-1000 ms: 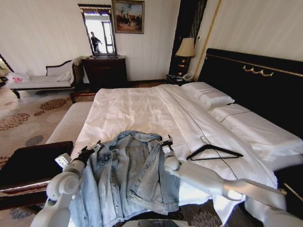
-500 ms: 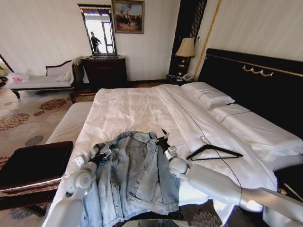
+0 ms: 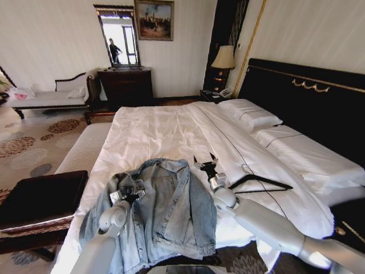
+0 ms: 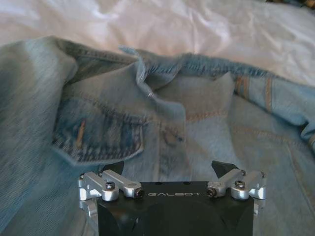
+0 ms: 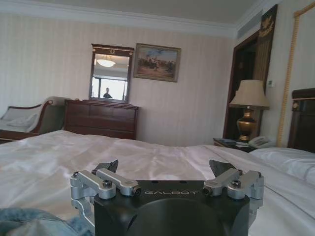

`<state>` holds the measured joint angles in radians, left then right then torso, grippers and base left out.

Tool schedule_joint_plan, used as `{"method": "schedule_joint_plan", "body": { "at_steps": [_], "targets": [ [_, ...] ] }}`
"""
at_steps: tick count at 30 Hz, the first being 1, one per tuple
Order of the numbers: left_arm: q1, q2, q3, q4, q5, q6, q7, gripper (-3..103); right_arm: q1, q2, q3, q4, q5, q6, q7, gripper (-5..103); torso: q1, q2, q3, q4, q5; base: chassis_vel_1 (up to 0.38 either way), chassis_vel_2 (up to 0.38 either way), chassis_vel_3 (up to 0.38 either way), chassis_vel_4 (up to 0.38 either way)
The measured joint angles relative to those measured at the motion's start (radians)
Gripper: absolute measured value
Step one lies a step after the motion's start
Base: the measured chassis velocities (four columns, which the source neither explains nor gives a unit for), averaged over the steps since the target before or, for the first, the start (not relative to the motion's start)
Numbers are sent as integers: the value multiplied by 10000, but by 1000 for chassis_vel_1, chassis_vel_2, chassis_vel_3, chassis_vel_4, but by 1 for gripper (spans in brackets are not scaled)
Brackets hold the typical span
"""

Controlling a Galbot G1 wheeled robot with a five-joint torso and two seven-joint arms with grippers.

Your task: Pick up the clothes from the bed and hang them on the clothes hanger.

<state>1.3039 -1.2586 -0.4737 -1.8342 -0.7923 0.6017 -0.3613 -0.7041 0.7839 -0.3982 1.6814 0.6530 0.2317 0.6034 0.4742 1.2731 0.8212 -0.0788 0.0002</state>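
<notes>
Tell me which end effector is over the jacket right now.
The left end effector: it hangs open over the jacket near a chest pocket. The right end effector is raised, open, over bare sheet between jacket and hanger.

The left pincer is moved inward from the jacket's left edge onto its front panel. The right pincer is shifted off the jacket's right shoulder toward the hanger, fingers spread.

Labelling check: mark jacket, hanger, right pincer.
jacket (image 3: pixel 171 211), head view, front panel.
hanger (image 3: pixel 268 182), head view, right sloping bar.
right pincer (image 3: pixel 204 160), head view, midway between open tips.
</notes>
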Motion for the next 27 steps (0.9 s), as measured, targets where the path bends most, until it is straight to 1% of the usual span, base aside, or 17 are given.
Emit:
{"method": "schedule_joint_plan", "body": {
  "at_steps": [1,2,4,7,9,11,12,13,14,16,17,18,20,21,24,25,27],
  "targets": [
    [76,-7,-42,-77,21,108,-155,100,-149,-42,142,-27,-91,-5,-7,100,0,0,0,1,0,0,0,0,0],
    [76,-7,-42,-77,21,108,-155,100,-149,-42,142,-27,-91,-5,-7,100,0,0,0,1,0,0,0,0,0],
    [173,30,-69,-81,45,278,-354,100,-545,-120,495,-111,-280,-13,-39,100,0,0,0,1,1,0,0,0,0],
    [42,76,-25,209,94,292,-371,100,-733,-139,635,-128,-338,-22,-41,100,-1,0,0,1,0,0,0,0,0],
    [-252,111,42,611,97,280,-341,100,-829,-148,702,-125,-357,-36,-38,100,0,0,0,1,0,0,0,0,0],
    [-311,115,52,670,93,277,-323,100,-835,-151,705,-120,-357,-40,-37,100,0,0,0,1,-2,0,0,0,0],
    [-539,141,92,868,56,227,-215,100,-839,-175,708,-77,-358,-53,-29,100,0,0,0,1,-1,0,0,0,0],
    [-599,152,109,919,41,203,-157,100,-838,-187,708,-62,-358,-59,-24,100,0,0,1,1,-2,0,0,0,0],
    [-646,165,122,960,31,178,-99,102,-835,-202,708,-48,-358,-66,-17,100,1,0,1,2,-1,0,0,0,0],
    [-663,171,125,975,23,164,-71,102,-833,-207,707,-43,-358,-69,-15,100,0,0,1,2,-1,0,0,0,0],
    [-687,185,128,1020,4,118,5,93,-830,-218,698,-33,-358,-75,-7,100,1,0,1,2,-1,0,0,0,0],
    [-688,190,122,1044,-9,82,65,93,-830,-223,690,-26,-358,-78,-5,100,0,-1,1,3,-1,0,0,0,0],
    [-688,197,96,1072,-56,36,141,83,-832,-229,678,-8,-358,-83,-2,100,0,0,1,3,-1,0,0,0,0],
    [-688,197,96,1072,-56,36,141,83,-832,-229,678,-8,-358,-83,-2,100,0,0,1,3,-1,0,0,0,0],
    [-716,210,28,1107,-227,-18,260,66,-829,-232,637,-6,-383,-96,3,100,0,0,1,3,-1,0,0,0,0],
    [-716,210,28,1107,-227,-18,260,66,-829,-232,637,-6,-383,-96,3,100,0,0,1,3,-1,0,0,0,0],
    [-735,210,-55,1088,-309,-38,316,56,-822,-214,627,-27,-400,-100,5,100,1,0,1,1,-2,0,0,0,0]
  ]
}}
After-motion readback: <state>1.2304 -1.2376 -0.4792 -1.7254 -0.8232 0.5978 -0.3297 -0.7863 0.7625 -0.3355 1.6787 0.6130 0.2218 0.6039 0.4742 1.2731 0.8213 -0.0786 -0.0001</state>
